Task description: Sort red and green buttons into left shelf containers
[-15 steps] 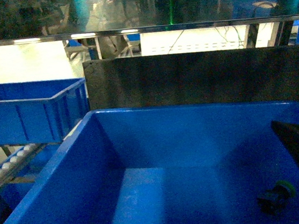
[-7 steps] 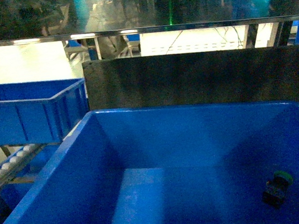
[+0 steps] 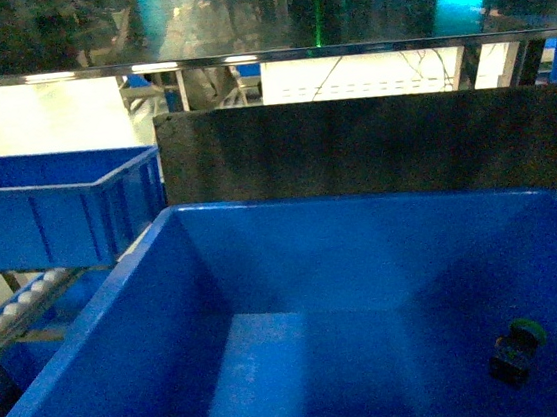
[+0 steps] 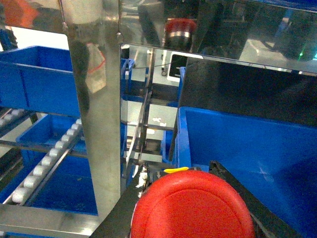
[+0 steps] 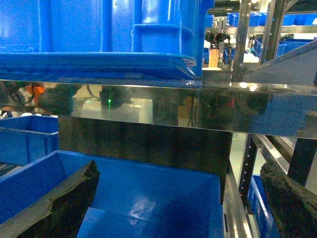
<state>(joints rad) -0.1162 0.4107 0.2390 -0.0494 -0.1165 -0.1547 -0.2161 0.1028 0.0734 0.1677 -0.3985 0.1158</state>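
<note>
The red button (image 4: 192, 206), a broad domed cap, sits clamped in the left pincer (image 4: 190, 218). The right pincer (image 5: 178, 198) gapes wide above the blue bin (image 5: 163, 193). Only the head view shows the green button (image 3: 516, 347) lying there.

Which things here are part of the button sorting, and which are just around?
Job: green button lying in the big bin; red button in the left tool; second bin at left.
Around: black board; steel shelf edge; rollers.
</note>
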